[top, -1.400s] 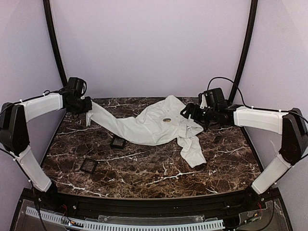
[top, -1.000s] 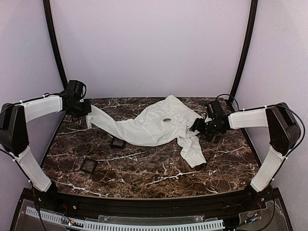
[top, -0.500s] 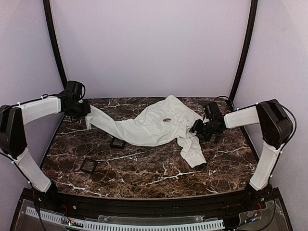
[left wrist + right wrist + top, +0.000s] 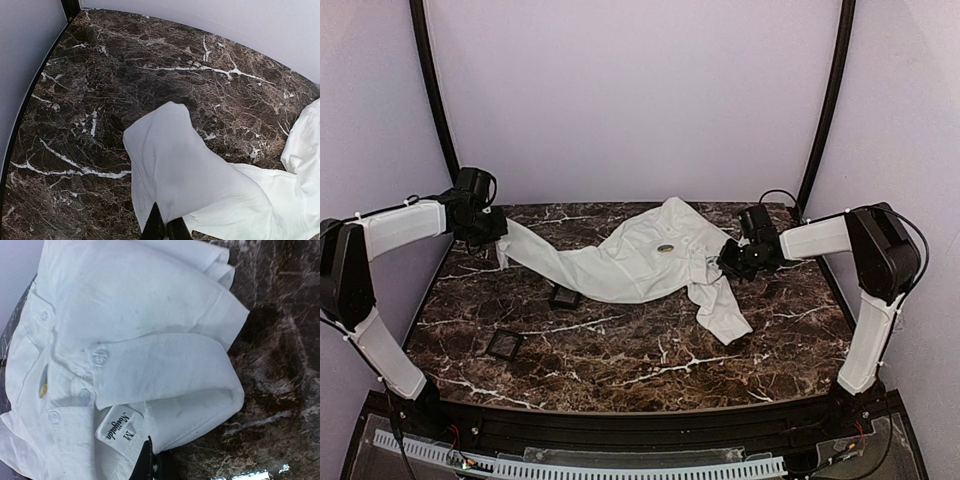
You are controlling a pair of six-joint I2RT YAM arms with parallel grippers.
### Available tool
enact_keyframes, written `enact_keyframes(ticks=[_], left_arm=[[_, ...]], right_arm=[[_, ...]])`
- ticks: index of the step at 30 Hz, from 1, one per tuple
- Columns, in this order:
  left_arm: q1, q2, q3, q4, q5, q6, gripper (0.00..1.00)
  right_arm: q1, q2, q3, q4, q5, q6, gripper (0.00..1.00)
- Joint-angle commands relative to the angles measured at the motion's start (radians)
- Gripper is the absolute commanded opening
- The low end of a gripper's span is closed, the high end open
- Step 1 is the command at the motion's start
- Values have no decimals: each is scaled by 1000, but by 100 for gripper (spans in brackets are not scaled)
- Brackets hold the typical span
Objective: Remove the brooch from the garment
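Swung inward, right end effector (image 4: 728,262) pinches the shirt (image 4: 620,268) collar, left end effector (image 4: 501,235) clamps a sleeve, and the brooch (image 4: 666,248) remains pinned, untouched.

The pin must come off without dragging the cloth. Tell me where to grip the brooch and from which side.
Pinch the brooch across its rim, coming down from above. It is a small disc that seems to lie face-up on the shirt, so only its edges give purchase. The right gripper, shut on the collar, is nearer.
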Motion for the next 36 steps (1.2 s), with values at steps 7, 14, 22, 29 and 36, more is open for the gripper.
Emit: enact_keyframes(ticks=[7, 14, 22, 29, 36], left_arm=[[77, -87, 140, -58, -13, 32, 1], [157, -162, 184, -83, 41, 84, 1], [167, -131, 78, -86, 104, 147, 1], [171, 7, 134, -156, 25, 99, 4], [171, -153, -18, -84, -52, 31, 98]], right_arm=[[-3, -386, 69, -43, 256, -158, 0], [10, -593, 48, -296, 249, -178, 0], [132, -775, -168, -648, 31, -64, 0], [317, -844, -289, -774, -29, 34, 14], [322, -806, -171, -696, 107, -145, 85]])
